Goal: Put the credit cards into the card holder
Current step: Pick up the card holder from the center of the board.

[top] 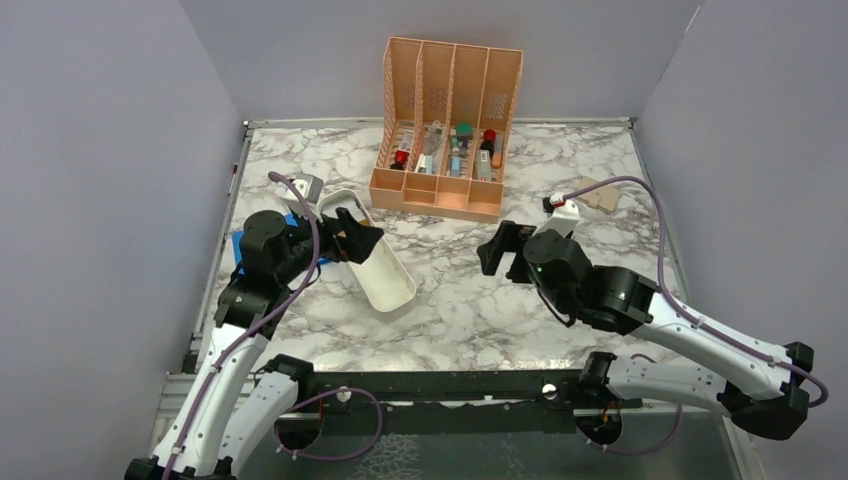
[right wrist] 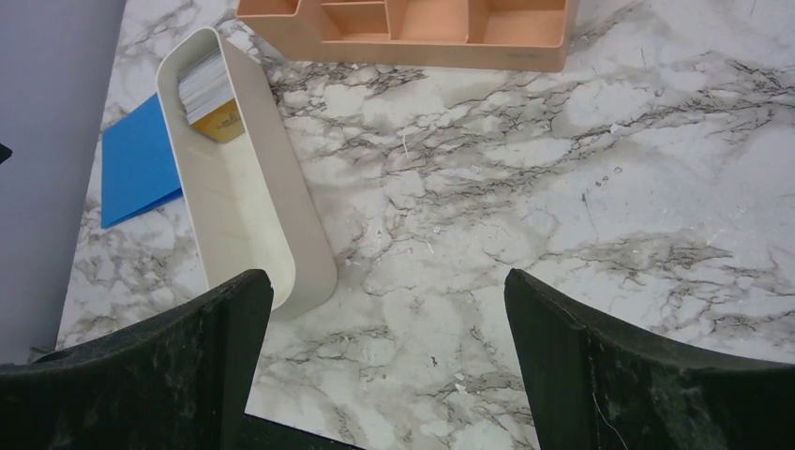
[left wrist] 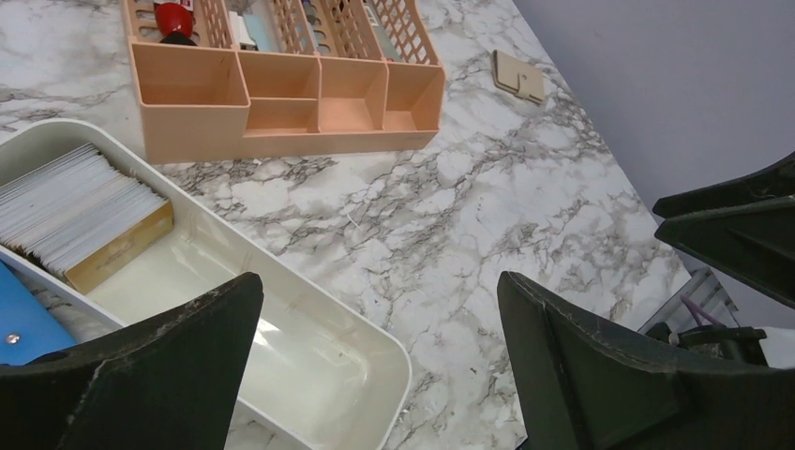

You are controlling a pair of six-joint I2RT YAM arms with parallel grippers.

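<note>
The credit cards [left wrist: 73,208] stand on edge as a stack in the far end of the white tray [left wrist: 397,349], with a gold-yellow card [left wrist: 124,247] at the front. The right wrist view shows the same stack [right wrist: 204,86] in the tray [right wrist: 309,251]. The card holder [left wrist: 518,75], tan and folded shut, lies on the marble at the far right [top: 600,197]. My left gripper [left wrist: 380,281] hangs open over the tray, holding nothing. My right gripper [right wrist: 386,277] is open over bare marble [top: 497,250], well short of the holder.
An orange slotted rack [top: 445,130] with small items stands at the back middle. A large blue flat sheet [right wrist: 141,159] lies left of the tray. Grey walls close in the left, back and right sides.
</note>
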